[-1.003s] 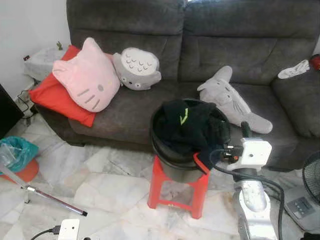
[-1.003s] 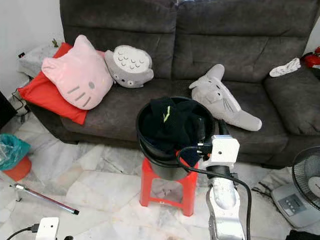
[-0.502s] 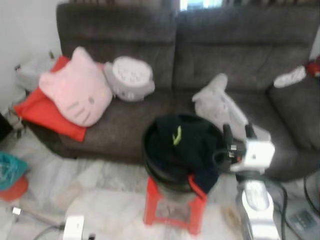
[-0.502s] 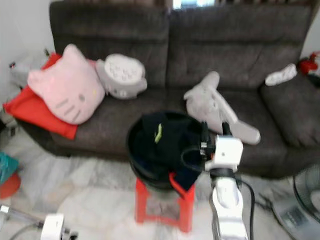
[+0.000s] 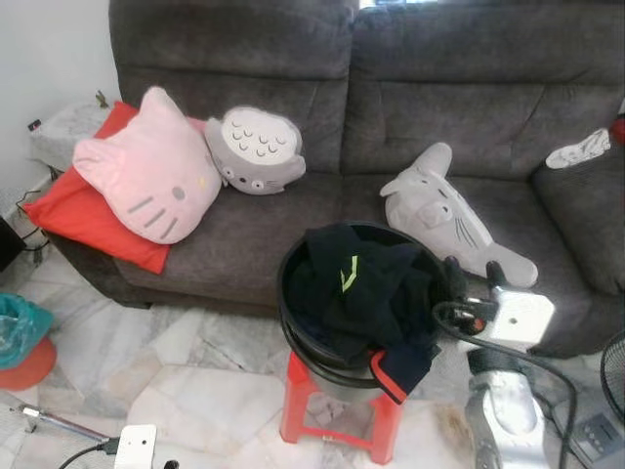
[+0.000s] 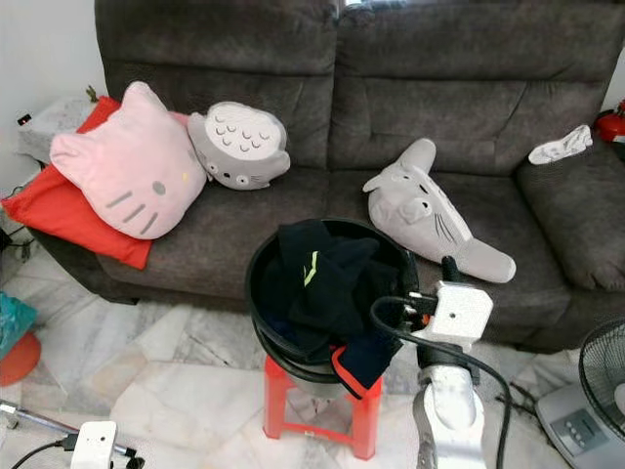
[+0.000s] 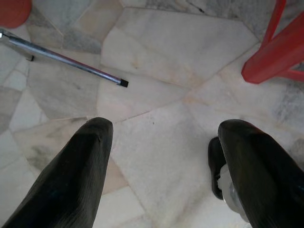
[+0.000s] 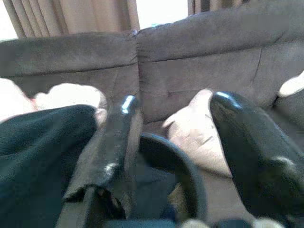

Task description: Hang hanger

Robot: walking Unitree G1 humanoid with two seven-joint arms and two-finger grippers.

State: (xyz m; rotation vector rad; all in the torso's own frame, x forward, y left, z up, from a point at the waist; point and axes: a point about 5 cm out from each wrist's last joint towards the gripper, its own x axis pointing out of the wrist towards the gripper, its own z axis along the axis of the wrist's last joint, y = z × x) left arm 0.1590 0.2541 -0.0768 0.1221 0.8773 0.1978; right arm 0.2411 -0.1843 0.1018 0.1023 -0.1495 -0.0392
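Observation:
A black bucket [image 5: 286,293] stuffed with dark clothes [image 5: 356,283] stands on a red stool [image 5: 337,430] in front of the sofa. A red-edged garment hangs over its front rim. My right gripper [image 5: 471,269] is raised just beside the bucket's right rim, open, with nothing between its fingers. In the right wrist view the gripper [image 8: 175,142] looks over the bucket rim [image 8: 190,166] and the clothes [image 8: 38,156] toward the sofa. My left gripper [image 7: 166,128] hangs low, open, pointing at the marble floor.
A grey sofa [image 5: 439,98] carries a pink cat cushion [image 5: 146,176], a red cushion [image 5: 68,210] and two grey plush toys [image 5: 256,149] [image 5: 439,210]. A metal rod [image 7: 61,57] lies on the floor at left. A fan [image 6: 601,371] stands at right.
The whole picture shifted and blurred as the camera moved. My right gripper stays open by the bucket's right rim. The clothes lie as before.

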